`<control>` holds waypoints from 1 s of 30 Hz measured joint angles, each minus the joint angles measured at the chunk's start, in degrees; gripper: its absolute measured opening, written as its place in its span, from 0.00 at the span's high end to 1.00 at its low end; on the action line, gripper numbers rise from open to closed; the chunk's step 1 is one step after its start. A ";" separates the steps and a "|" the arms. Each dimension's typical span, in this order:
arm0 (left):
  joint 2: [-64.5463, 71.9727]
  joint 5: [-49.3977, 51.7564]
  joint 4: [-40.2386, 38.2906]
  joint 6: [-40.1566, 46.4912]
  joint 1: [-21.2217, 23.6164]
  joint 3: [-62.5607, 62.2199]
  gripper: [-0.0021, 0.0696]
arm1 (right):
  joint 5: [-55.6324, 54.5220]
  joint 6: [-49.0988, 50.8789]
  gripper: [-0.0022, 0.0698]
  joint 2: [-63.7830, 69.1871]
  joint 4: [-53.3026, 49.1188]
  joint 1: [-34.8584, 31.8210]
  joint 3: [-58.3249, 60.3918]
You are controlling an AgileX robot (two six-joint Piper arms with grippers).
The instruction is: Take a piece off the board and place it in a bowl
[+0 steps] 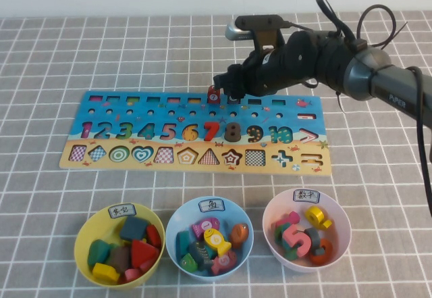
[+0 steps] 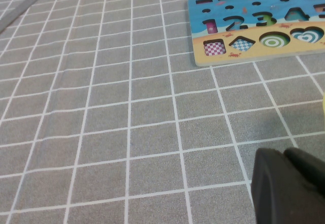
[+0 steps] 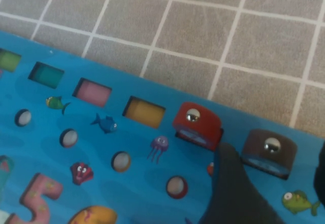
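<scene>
**Piece still on the board, grip not yet made**

The right gripper (image 1: 231, 90) hangs over the board's (image 1: 101, 161) far edge, its fingers spread wide, nothing held. The piece (image 3: 269, 152), dark brown with a metal stud, stands in its slot between them, beside the red piece (image 3: 197, 125). Lifting and carrying to the bowl (image 1: 177, 225) remain. The left gripper (image 2: 289, 186) is parked apart; it is closed.

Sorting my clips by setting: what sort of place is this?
Probably a robot test bench set up for toy sorting: grid cloth on the table, a number puzzle board, three labelled bowls. The right tool hovers over a brown piece; the left tool is parked.
</scene>
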 joint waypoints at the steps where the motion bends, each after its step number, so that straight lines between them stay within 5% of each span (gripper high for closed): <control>1: 0.00 0.00 0.00 0.00 0.00 0.00 0.98 | -0.14 0.00 0.53 0.00 0.00 -0.10 0.00; 30: 0.00 0.00 0.00 0.00 0.00 0.00 0.98 | -5.05 0.00 0.53 2.80 -0.09 -0.10 -0.21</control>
